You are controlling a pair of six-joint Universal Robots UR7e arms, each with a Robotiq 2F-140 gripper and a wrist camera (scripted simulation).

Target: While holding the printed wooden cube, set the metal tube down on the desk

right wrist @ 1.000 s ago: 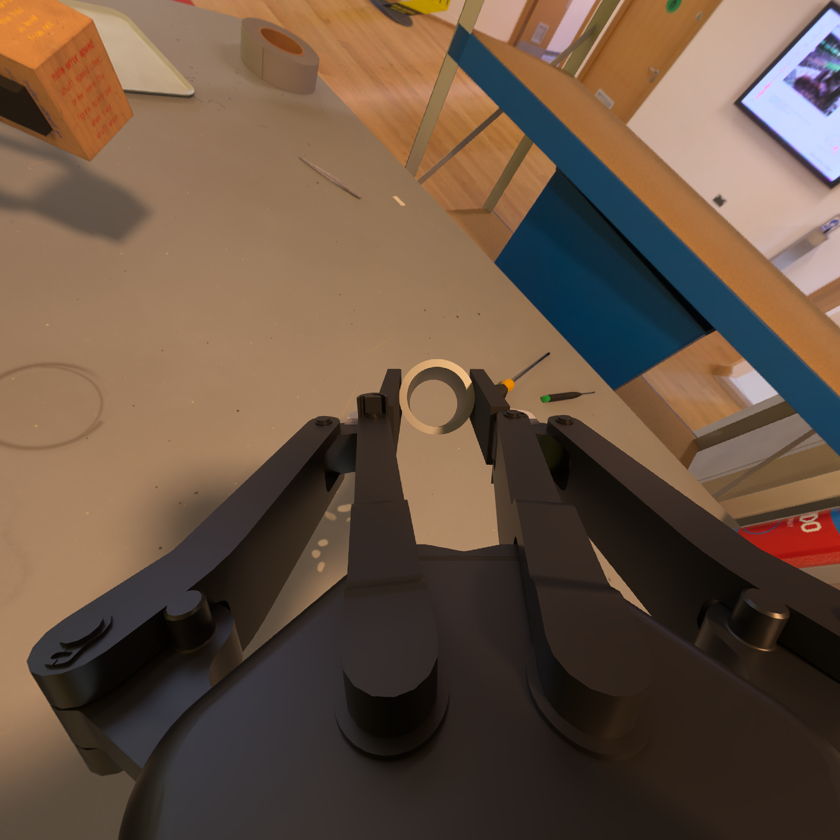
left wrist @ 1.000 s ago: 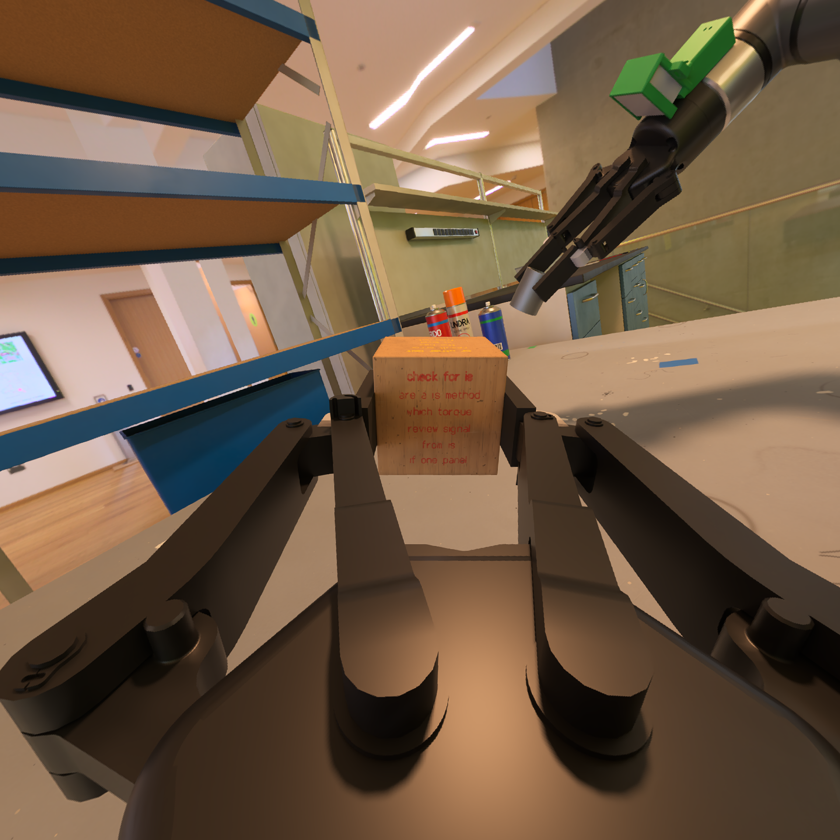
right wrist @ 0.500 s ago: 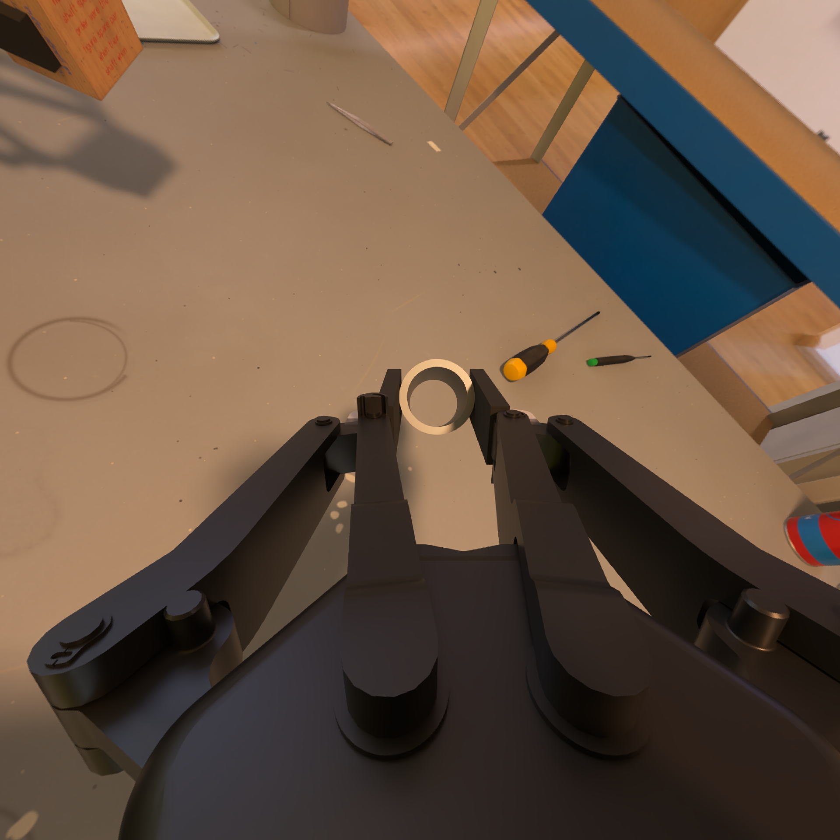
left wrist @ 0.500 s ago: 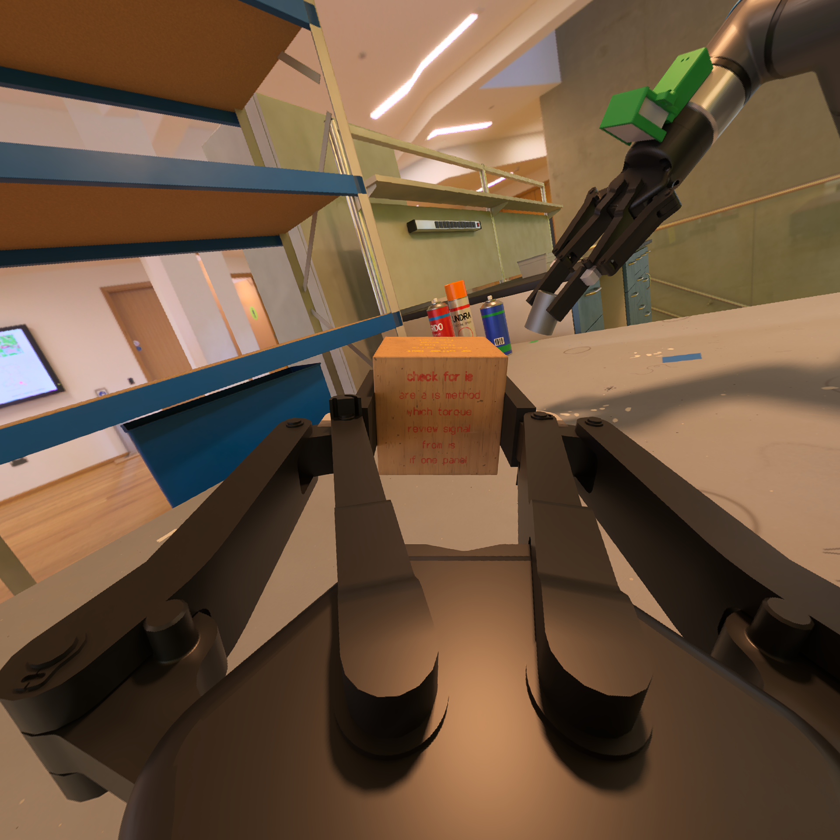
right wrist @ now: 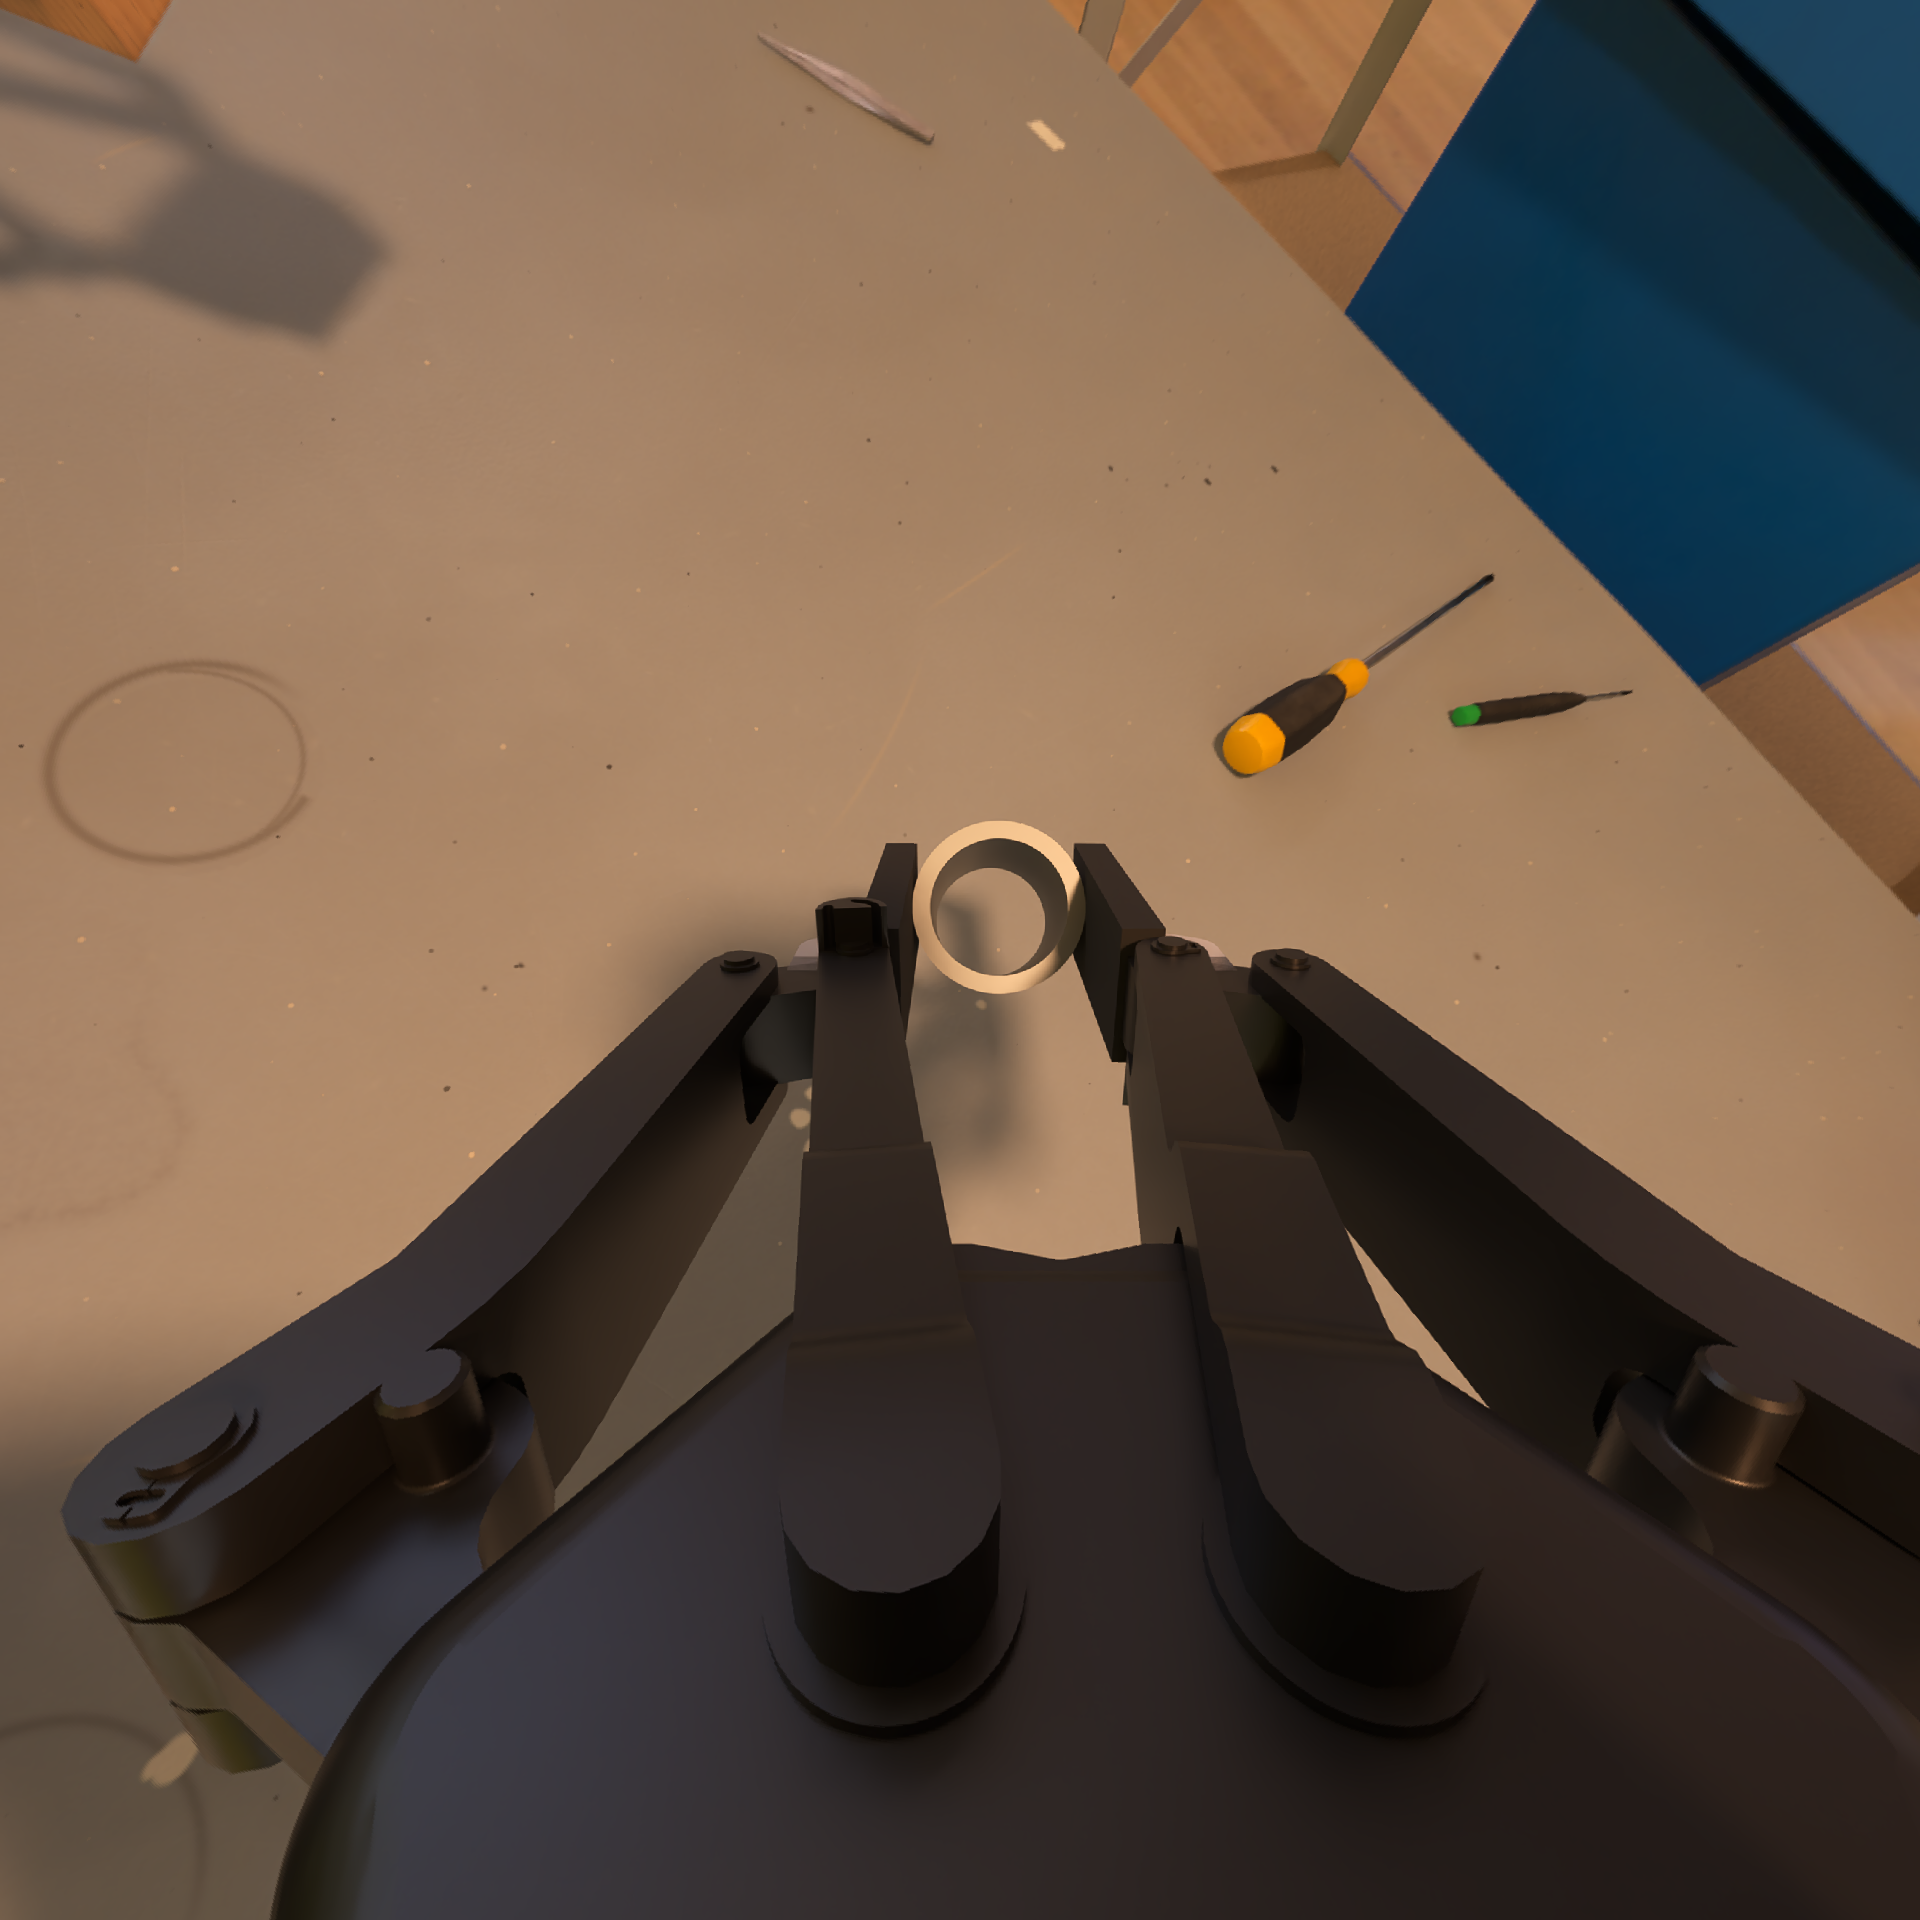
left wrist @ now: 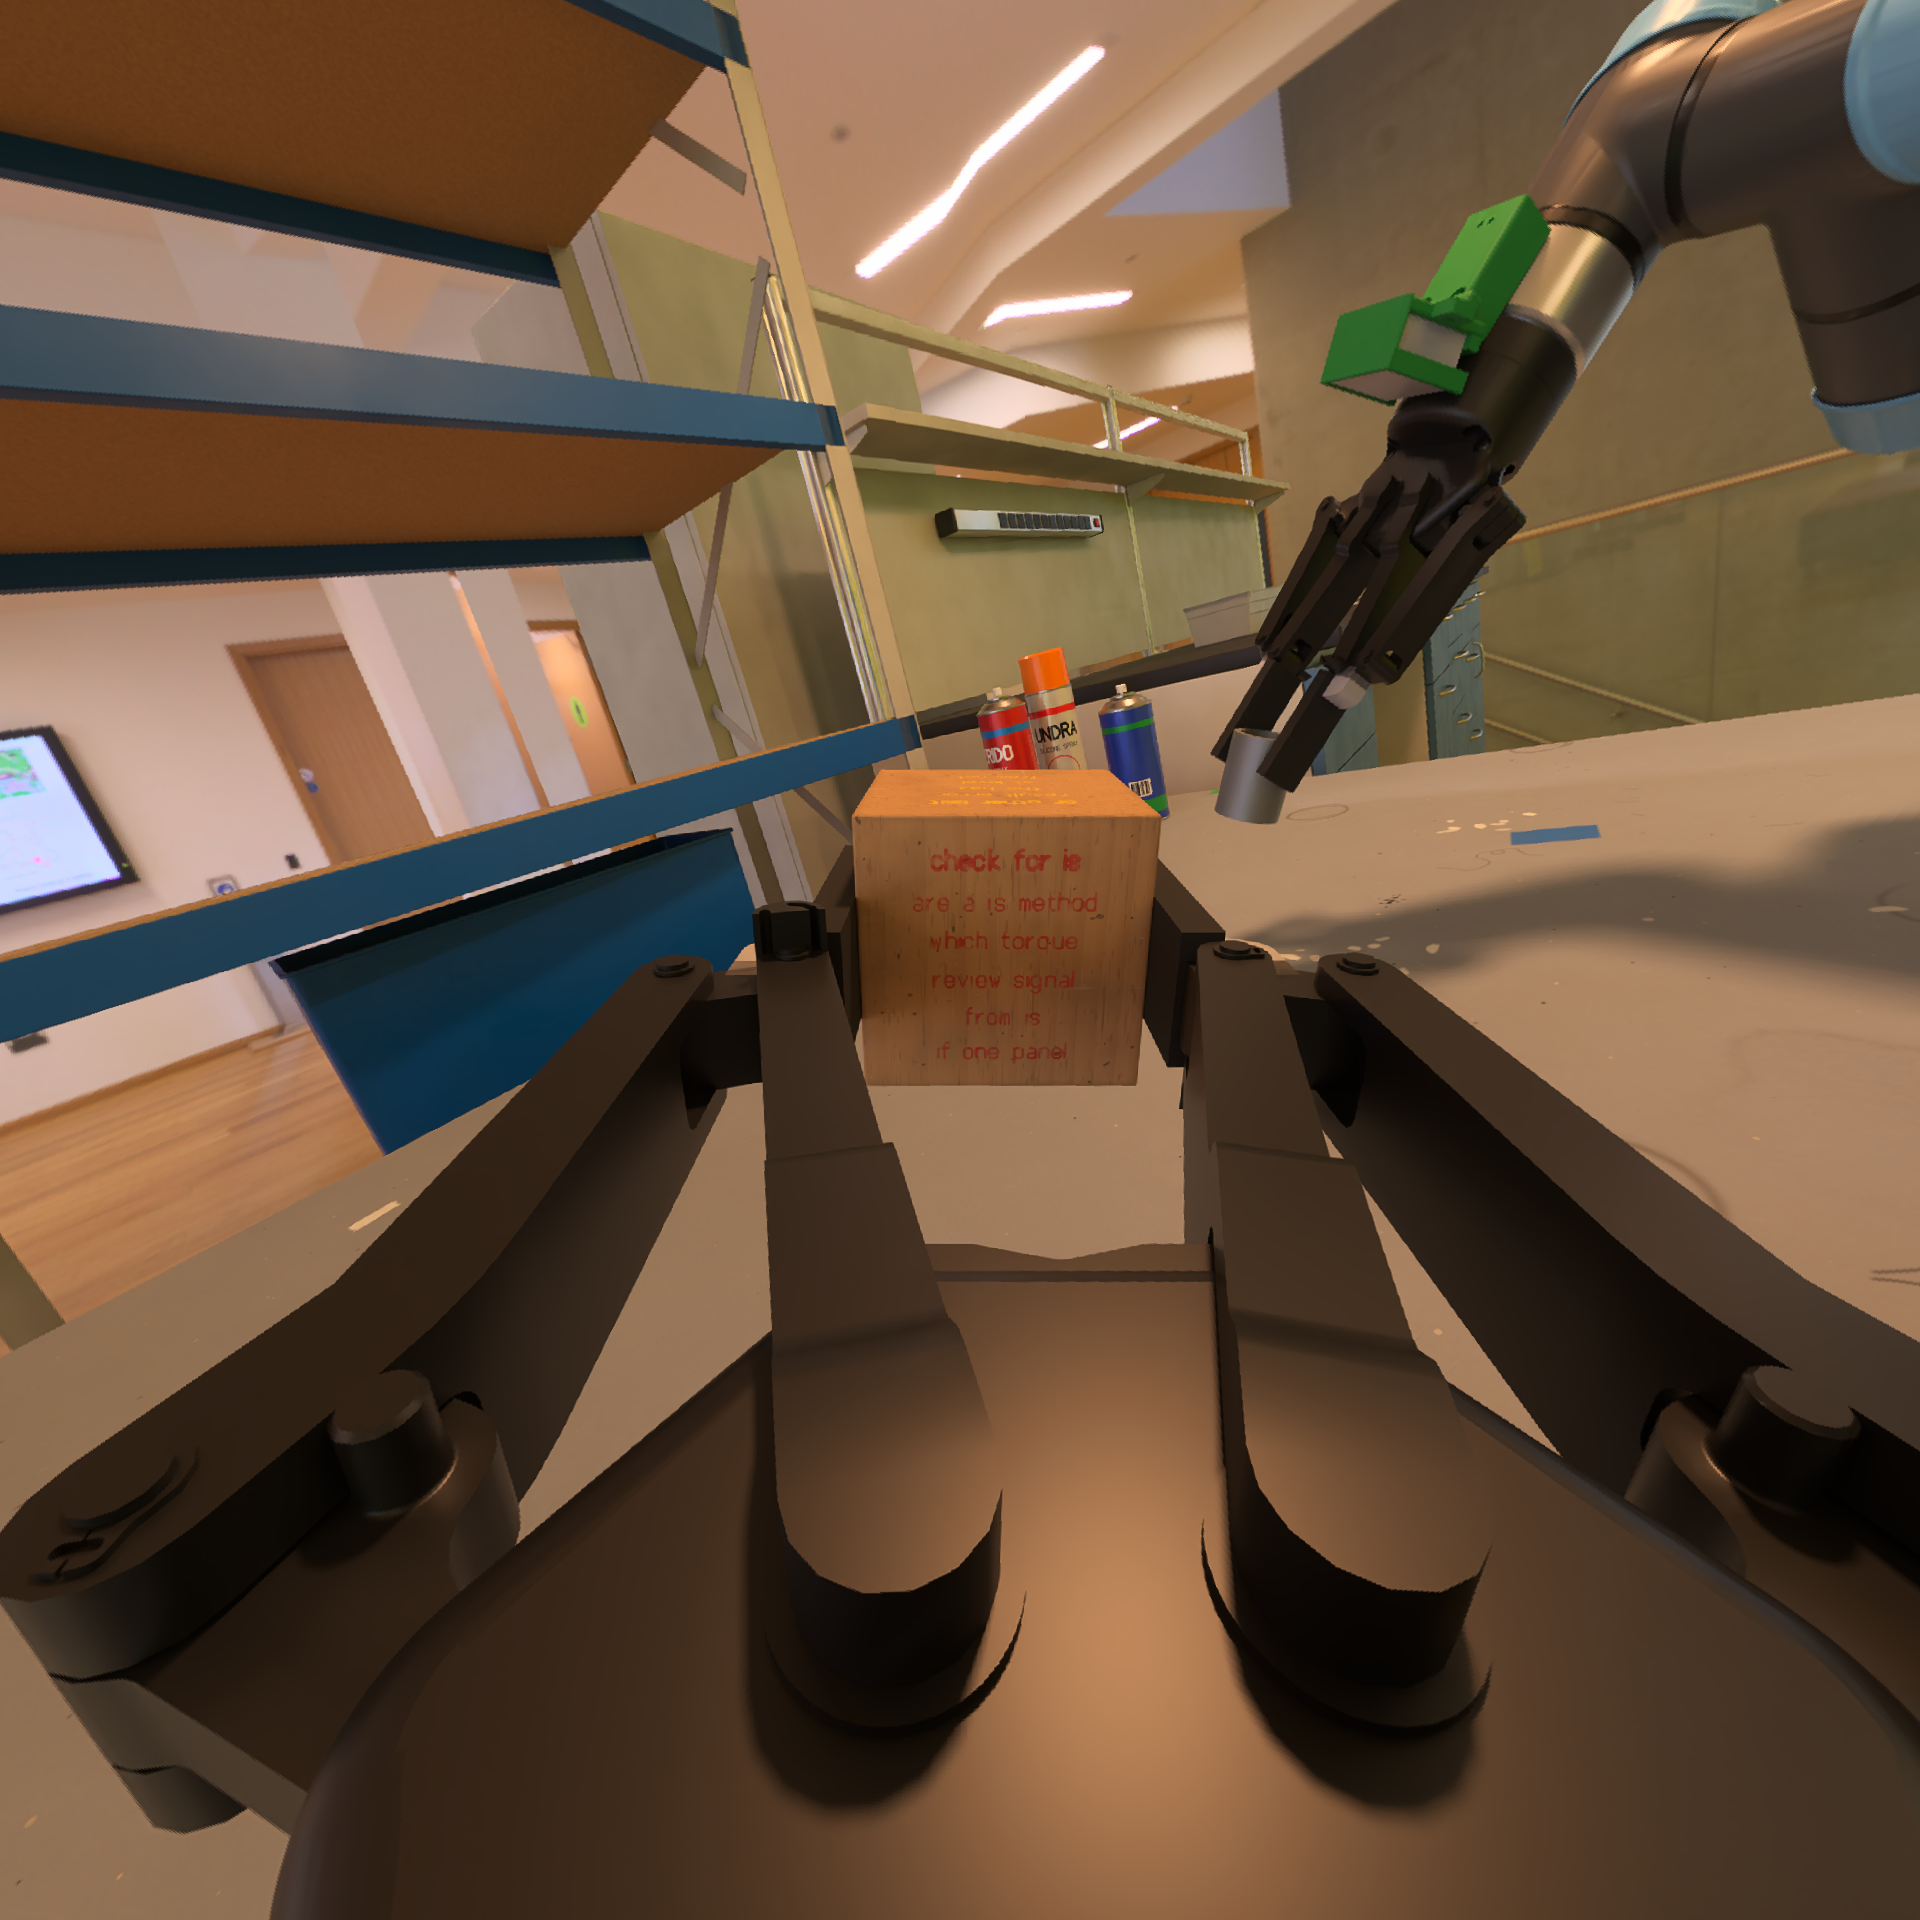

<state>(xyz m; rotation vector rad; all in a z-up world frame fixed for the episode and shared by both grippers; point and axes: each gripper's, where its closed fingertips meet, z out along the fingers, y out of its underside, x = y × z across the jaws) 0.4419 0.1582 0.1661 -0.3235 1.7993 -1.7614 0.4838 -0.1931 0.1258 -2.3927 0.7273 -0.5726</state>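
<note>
Two screwdrivers [right wrist: 1314, 704] lie near right gripper [right wrist: 997, 906] clamping tube [right wrist: 997, 906]; left gripper [left wrist: 1003, 961] clamps cube [left wrist: 1003, 935].

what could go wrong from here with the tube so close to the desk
1. The metal tube, clamped in the right pincer, is tilted rather than square to the desk; released like this, it may tip and roll, perhaps toward the orange-capped screwdriver.
2. The left pincer grips the printed wooden cube only by its side faces above the desk; any slackening could drop it.
</note>
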